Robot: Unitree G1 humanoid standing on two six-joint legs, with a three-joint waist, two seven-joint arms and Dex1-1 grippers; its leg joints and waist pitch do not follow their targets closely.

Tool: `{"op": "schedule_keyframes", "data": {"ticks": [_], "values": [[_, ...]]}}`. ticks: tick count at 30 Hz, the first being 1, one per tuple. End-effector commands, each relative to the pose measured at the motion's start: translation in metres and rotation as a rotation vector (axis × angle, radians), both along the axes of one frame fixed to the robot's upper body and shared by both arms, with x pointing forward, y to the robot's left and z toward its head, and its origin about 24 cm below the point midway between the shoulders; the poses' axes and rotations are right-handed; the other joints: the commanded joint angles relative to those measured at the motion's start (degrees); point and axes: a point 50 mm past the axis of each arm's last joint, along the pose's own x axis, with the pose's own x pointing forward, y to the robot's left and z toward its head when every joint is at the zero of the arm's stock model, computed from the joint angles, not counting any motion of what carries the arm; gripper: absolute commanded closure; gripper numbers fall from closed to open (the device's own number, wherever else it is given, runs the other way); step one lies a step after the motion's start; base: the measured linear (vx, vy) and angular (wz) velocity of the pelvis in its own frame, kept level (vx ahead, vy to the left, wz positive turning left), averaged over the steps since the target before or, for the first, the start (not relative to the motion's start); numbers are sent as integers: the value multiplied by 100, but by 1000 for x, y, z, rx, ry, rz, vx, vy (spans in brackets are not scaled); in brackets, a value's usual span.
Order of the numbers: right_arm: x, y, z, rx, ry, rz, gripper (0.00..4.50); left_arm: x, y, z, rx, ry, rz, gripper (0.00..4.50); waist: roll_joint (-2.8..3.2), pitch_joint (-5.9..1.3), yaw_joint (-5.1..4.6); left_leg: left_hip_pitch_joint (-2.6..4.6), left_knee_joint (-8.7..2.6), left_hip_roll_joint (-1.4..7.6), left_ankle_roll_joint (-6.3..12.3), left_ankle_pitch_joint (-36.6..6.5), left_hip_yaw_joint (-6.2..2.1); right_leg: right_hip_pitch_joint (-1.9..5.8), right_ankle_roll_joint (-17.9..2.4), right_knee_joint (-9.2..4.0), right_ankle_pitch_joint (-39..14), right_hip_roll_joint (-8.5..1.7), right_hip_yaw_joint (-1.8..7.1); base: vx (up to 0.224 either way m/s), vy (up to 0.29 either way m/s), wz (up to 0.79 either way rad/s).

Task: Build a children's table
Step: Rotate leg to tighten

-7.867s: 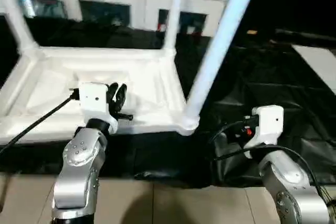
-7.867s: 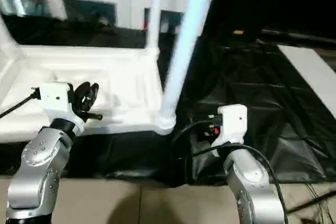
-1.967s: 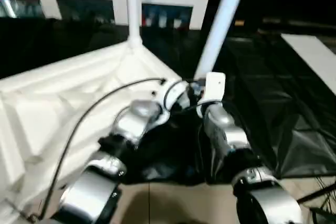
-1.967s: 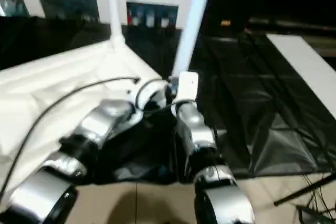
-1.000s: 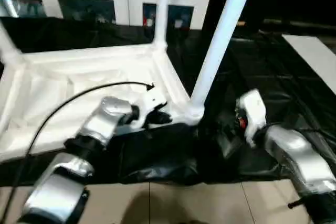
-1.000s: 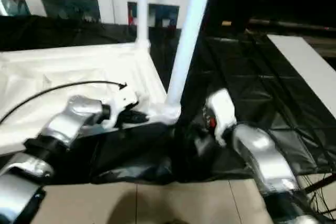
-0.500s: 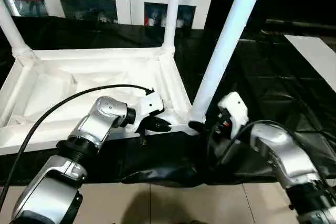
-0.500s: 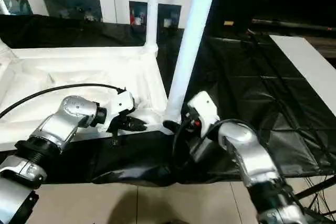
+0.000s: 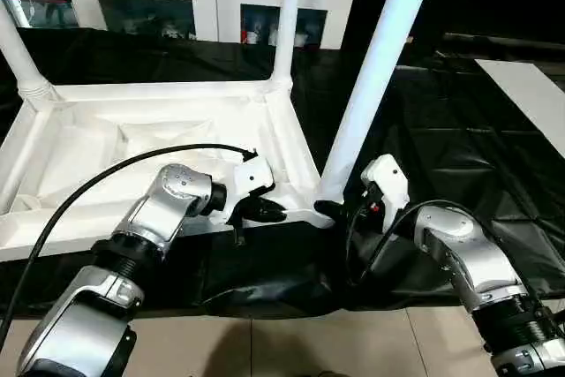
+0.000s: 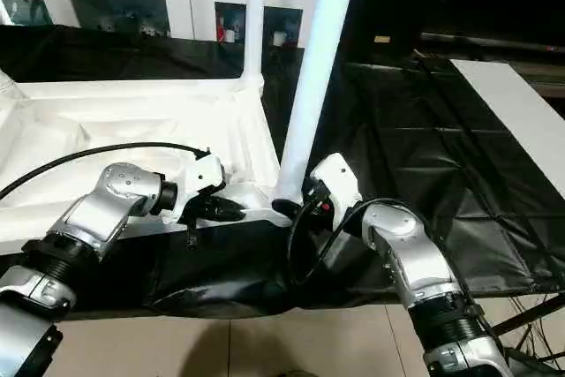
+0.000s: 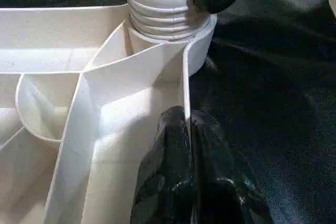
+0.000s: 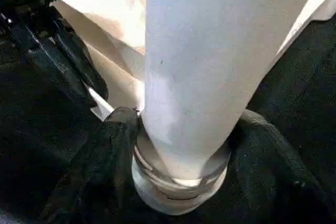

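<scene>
White plastic ribbed tabletop lying upside down on black sheet, tube legs sticking up. Left gripper pinched tight on tabletop's near rim wall. Right gripper straddling base of near-corner white tapered leg, fingers either side, touching. No readable writing.

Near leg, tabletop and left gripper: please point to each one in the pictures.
Near leg [image 9: 375,77], left eye view, middle of its tube.
Tabletop [image 9: 168,92], left eye view, far rim.
Left gripper [image 9: 275,214], left eye view, between its fingertips at the near rim.
</scene>
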Motion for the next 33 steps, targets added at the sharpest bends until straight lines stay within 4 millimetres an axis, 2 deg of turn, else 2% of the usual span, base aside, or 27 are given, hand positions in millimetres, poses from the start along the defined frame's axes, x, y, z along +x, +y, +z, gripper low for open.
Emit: {"op": "schedule_keyframes", "data": {"ticks": [1, 6, 9, 10, 12, 14, 15, 16, 18, 20, 21, 22, 23, 24, 25, 26, 27, 30, 32, 33], "values": [[2, -7, -3, -41, 8, -23, 212, -7, -2, -11, 35, 46, -27, 450, 8, -347, -16, -74, -423, 114, 412, -145, 68, 425, -1526, -343, -393, -322, 193, 0, 0, 0], [3, -7, -7, -42, 20, -27, 230, -8, 2, -13, 46, 49, -16, 450, 9, -344, -19, -79, -429, 115, 386, -211, 66, 424, -1507, -356, -506, -328, 194, 0, 0, 0], [8, -10, -14, -58, 37, -126, 239, -3, -1, -12, 36, 28, 33, 450, -3, -331, -44, -80, -435, 110, 346, -301, 69, 407, -1474, -378, -688, -321, 193, 0, 0, 0], [8, -10, -14, -58, 38, -129, 239, -3, -1, -12, 35, 27, 34, 450, -11, -330, -44, -78, -437, 109, 322, -352, 70, 407, -1445, -392, -789, -321, 191, 0, 0, 0], [14, -9, -20, -47, 58, -256, 239, 2, -7, -11, 25, 8, 75, 450, -13, -317, -63, -84, -460, 100, 197, -526, 62, 390, -1306, -438, -1186, -317, 194, 0, 0, 0], [18, -5, -22, -14, 73, -351, 239, 8, -12, -9, 22, -13, 118, 450, -9, -323, -78, -80, -467, 96, 91, -606, 46, 385, -1180, -452, -1390, -316, 189, 0, 0, 0], [20, -2, -22, 7, 80, -392, 240, 10, -15, -8, 21, -22, 138, 450, 0, -318, -95, -68, -478, 92, 38, -639, 48, 359, -1129, -472, -1480, -309, 194, 0, 0, 0], [22, 0, -23, 19, 85, -416, 241, 12, -17, -8, 20, -28, 151, 450, -7, -328, -96, -62, -478, 92, 15, -643, 40, 371, -1111, -465, -1488, -308, 188, 0, 0, 0], [27, 7, -23, 56, 102, -526, 243, 20, -26, -6, 19, -53, 227, 450, 29, -333, -111, -74, -478, 91, -2, -586, 34, 375, -1136, -448, -1288, -309, 188, 0, 0, 0], [35, 14, -25, 99, 134, -695, 244, 28, -36, -4, 15, -80, 339, 450, 24, -350, -133, -73, -467, 70, -34, -518, 41, 374, -1159, -441, -1186, -303, 191, 0, 0, 0], [36, 15, -26, 105, 140, -719, 245, 29, -38, -3, 14, -84, 356, 450, 33, -349, -157, -76, -465, 58, -70, -520, 51, 358, -1172, -444, -1157, -293, 197, 0, 0, 0], [37, 16, -26, 128, 157, -761, 245, 31, -40, -3, 10, -84, 390, 450, 26, -374, -141, -76, -460, 55, -73, -447, 36, 395, -1157, -427, -1062, -292, 186, 0, 0, 0], [39, 18, -27, 151, 177, -801, 246, 33, -42, -3, 6, -83, 423, 450, 36, -369, -134, -63, -450, 50, -27, -346, 54, 372, -1213, -415, -773, -281, 192, 0, 0, 0], [42, 23, -27, 197, 215, -874, 246, 37, -46, -1, 0, -100, 475, 450, 35, -366, -141, -78, -450, 49, -6, -317, 59, 383, -1238, -403, -656, -277, 196, 0, 0, 0], [44, 30, -28, 241, 256, -934, 246, 40, -51, -1, -1, -110, 512, 450, 59, -385, -153, -80, -449, 45, 11, -217, 54, 391, -1290, -378, -431, -274, 191, 0, 0, 0], [45, 32, -28, 249, 265, -946, 247, 40, -52, 0, -3, -113, 523, 450, 54, -394, -149, -67, -447, 39, 14, -158, 53, 400, -1319, -363, -285, -271, 186, 0, 0, 0], [47, 46, -27, 278, 303, -998, 247, 44, -59, 1, -11, -137, 579, 450, 61, -398, -145, -52, -447, 39, 54, -129, 58, 399, -1352, -358, -161, -267, 180, 0, 0, 0], [49, 60, -22, 255, 267, -970, 248, 46, -63, 1, -17, -148, 593, 450, 55, -394, -125, -54, -442, 25, 163, 2, 73, 416, -1398, -348, 154, -263, 176, 0, 0, 0], [50, 67, -19, 247, 249, -932, 248, 47, -63, 3, -20, -164, 589, 450, 32, -390, -119, -58, -446, 34, 238, -70, 73, 425, -1407, -353, 137, -280, 175, 0, 0, 0], [50, 66, -19, 237, 247, -939, 248, 47, -63, 4, -21, -166, 586, 450, 43, -381, -120, -53, -453, 44, 252, -161, 69, 419, -1411, -361, 16, -287, 174, 0, 0, 0]]}}
